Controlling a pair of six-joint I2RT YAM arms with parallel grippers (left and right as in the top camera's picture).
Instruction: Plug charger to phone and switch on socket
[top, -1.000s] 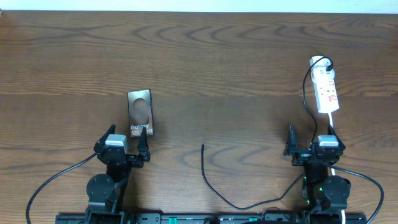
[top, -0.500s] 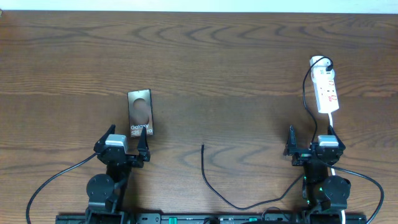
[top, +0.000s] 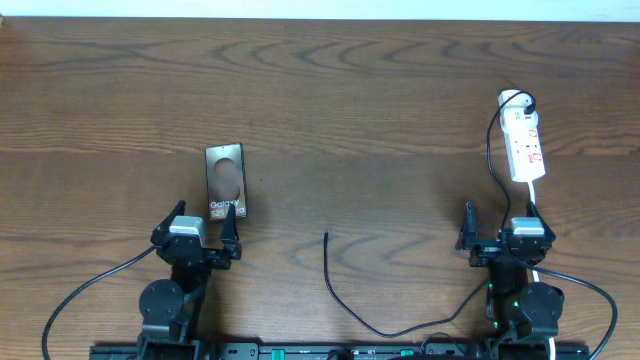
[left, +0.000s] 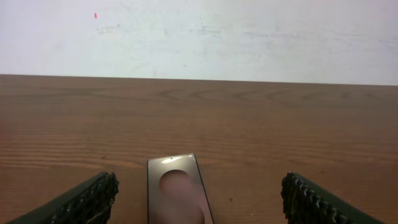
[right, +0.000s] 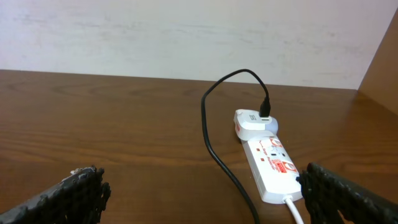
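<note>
The silver-grey phone (top: 225, 181) lies flat on the table at left, just ahead of my left gripper (top: 201, 227), which is open and empty; the phone also shows between its fingers in the left wrist view (left: 178, 191). The white socket strip (top: 524, 148) lies at far right with a white adapter plugged into its far end; it also shows in the right wrist view (right: 270, 163). The thin black charger cable (top: 330, 278) runs from the adapter past my right gripper to a free tip (top: 326, 235) at mid-table. My right gripper (top: 497, 225) is open and empty, just short of the socket.
The wooden table (top: 340, 100) reaches back to a white wall (left: 199, 31). Thick black robot cables (top: 80, 290) loop near both arm bases at the front edge. The socket's white cord (right: 297, 210) runs back toward the right arm.
</note>
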